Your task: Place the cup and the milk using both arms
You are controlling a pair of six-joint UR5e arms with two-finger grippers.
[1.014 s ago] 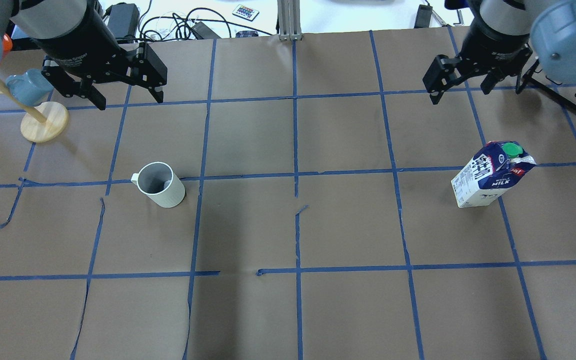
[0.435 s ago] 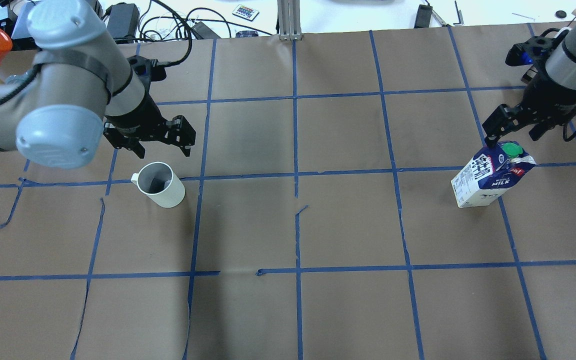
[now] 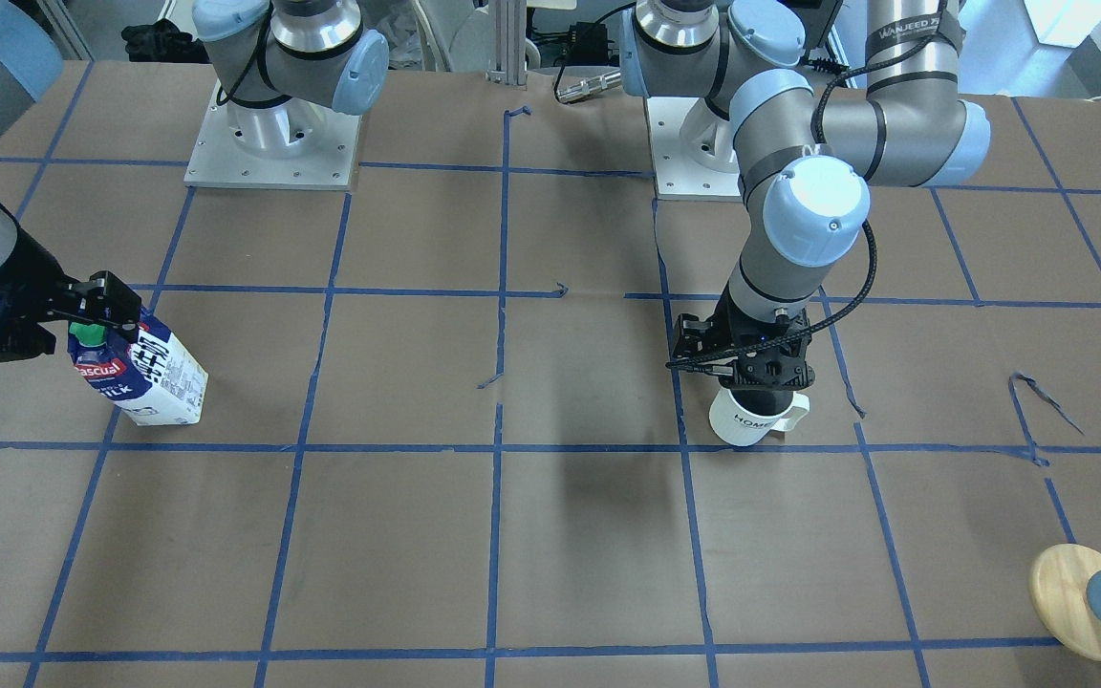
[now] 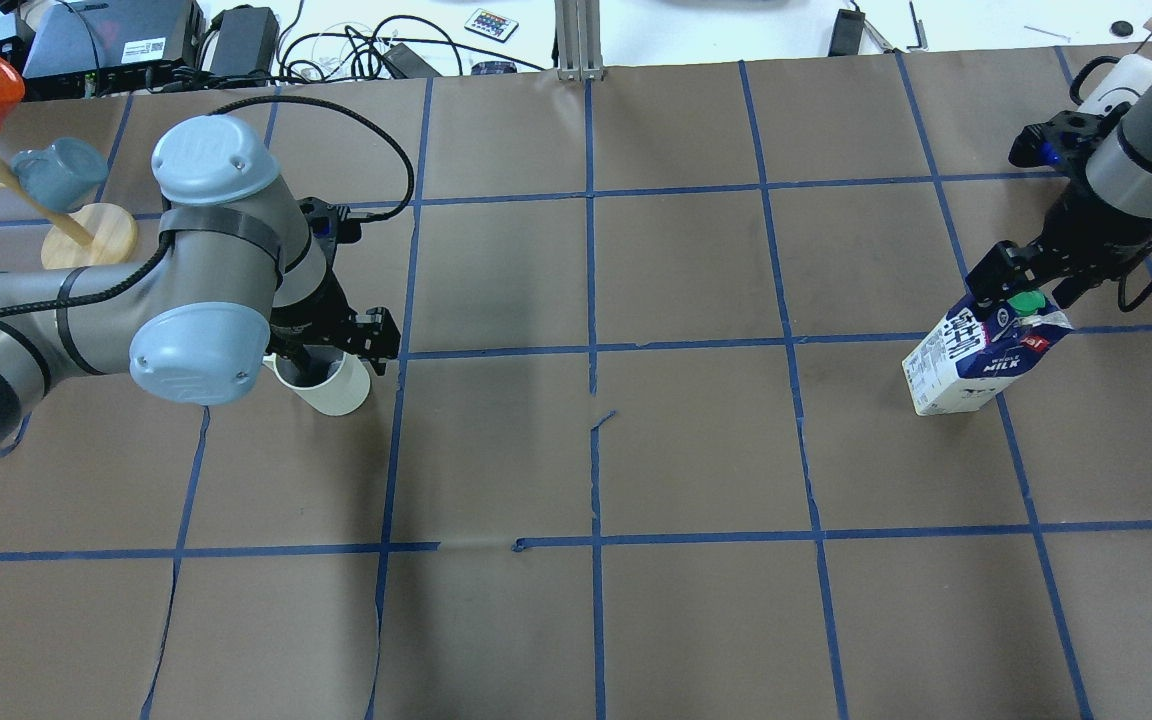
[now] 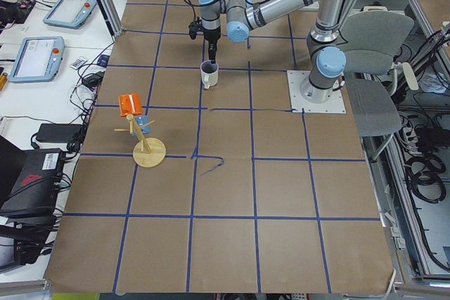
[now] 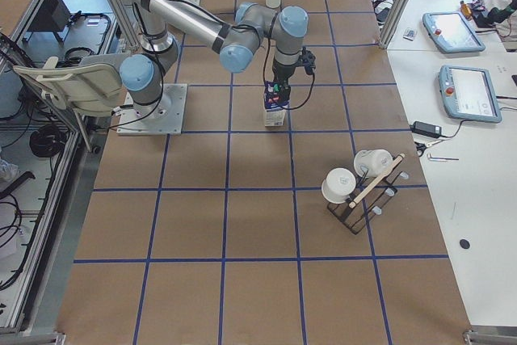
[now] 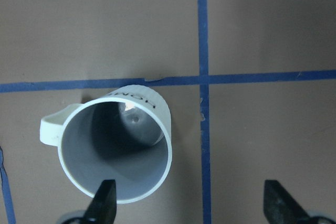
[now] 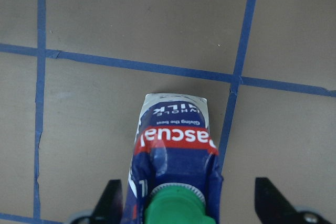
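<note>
Cup [image 7: 115, 150] sits under your left gripper [image 7: 191, 205], spread wide, one finger [image 7: 105, 202] over rim. Milk [image 8: 176, 145] stands inside right gripper [image 8: 189, 203], also spread. Squeeze next, likely.

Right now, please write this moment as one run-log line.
phase: pre-grasp | left gripper: open, one finger over cup rim, other outside | right gripper: open, astride milk top | both items: upright
</note>
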